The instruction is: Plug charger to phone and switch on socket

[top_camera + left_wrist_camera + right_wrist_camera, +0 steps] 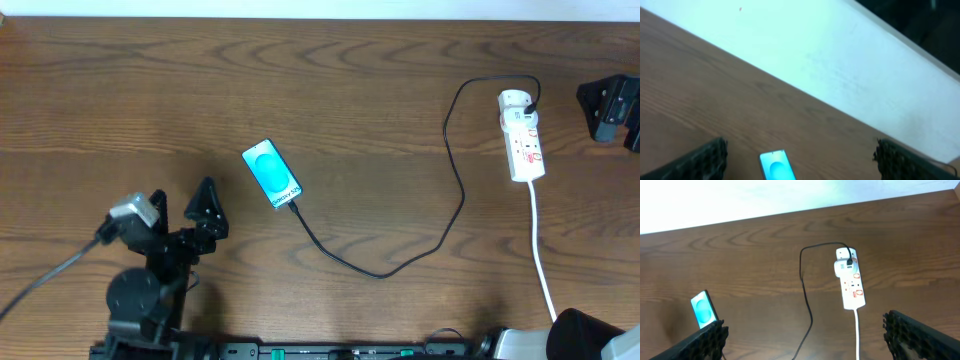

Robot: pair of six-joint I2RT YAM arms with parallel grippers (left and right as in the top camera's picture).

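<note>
The phone (271, 174) lies flat on the wooden table with its cyan screen lit, and shows in the left wrist view (776, 167) and right wrist view (704, 310). The black charger cable (380, 274) meets the phone's lower edge, loops right and up, and its other end sits in the far end of the white socket strip (522, 136), which also shows in the right wrist view (850, 277). My left gripper (182, 205) is open and empty, to the lower left of the phone (797, 152). My right gripper (804, 325) is open and empty, well short of the strip.
The strip's thick white cord (541, 250) runs toward the front edge at right. My right gripper hovers at the right edge, high above the table. A white wall (740, 200) borders the table's far side.
</note>
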